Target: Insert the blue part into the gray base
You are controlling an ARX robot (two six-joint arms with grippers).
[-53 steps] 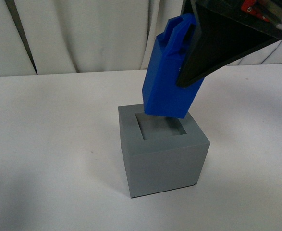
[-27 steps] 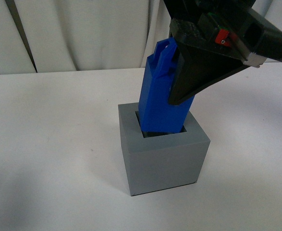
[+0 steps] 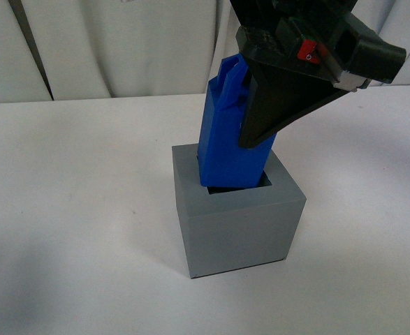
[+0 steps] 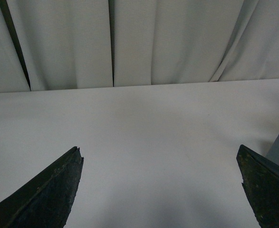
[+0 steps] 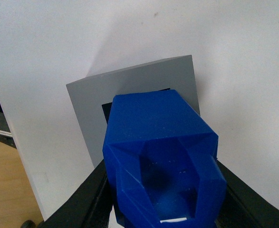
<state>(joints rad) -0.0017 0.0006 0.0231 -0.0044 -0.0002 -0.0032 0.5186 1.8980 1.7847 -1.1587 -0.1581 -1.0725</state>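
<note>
White tabletop (image 3: 86, 209) bore the matte gray base (image 3: 239, 230); the right gripper (image 3: 243, 136) clasped the bright blue part (image 3: 222, 150), tilted, its end beneath the gripper at the mouth of the recess.

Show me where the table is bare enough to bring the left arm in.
Bare table left of the gray base back to the curtain, and in front of it. Right of it is bare too, but under the right arm. Crowded only at the base, where the right gripper holds the blue part.
</note>
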